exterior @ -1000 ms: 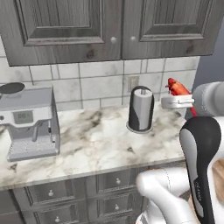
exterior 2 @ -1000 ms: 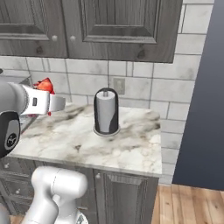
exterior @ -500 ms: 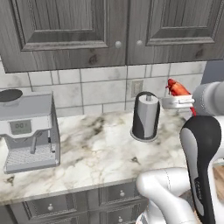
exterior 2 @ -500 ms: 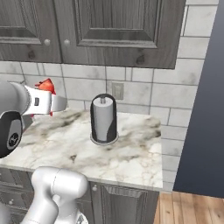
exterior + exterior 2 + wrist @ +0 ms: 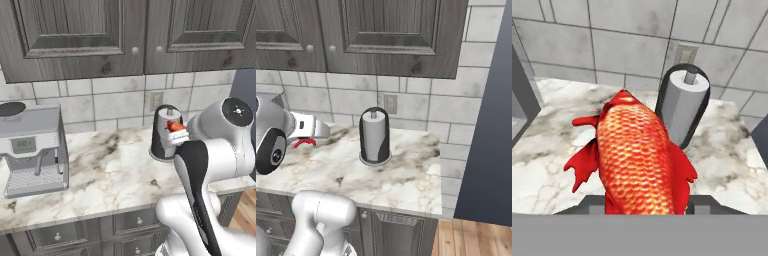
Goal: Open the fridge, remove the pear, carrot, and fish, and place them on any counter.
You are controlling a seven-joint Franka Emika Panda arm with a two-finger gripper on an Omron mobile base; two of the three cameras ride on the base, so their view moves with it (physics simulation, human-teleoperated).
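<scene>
Fish [image 5: 637,155]: red-orange body with a scale pattern, solid red fins. Counter [image 5: 110,170]: white marble, grey-brown veins, over dark grey drawers [image 5: 135,222]. Paper towel roll [image 5: 374,134] grey on a black holder, backsplash [image 5: 421,107] pale grey tile, cabinets [image 5: 80,35] dark grey woodgrain.

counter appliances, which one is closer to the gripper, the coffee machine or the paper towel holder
The paper towel holder: it stands just behind the gripper holding the fish. The coffee machine sits at the counter's far left.
</scene>
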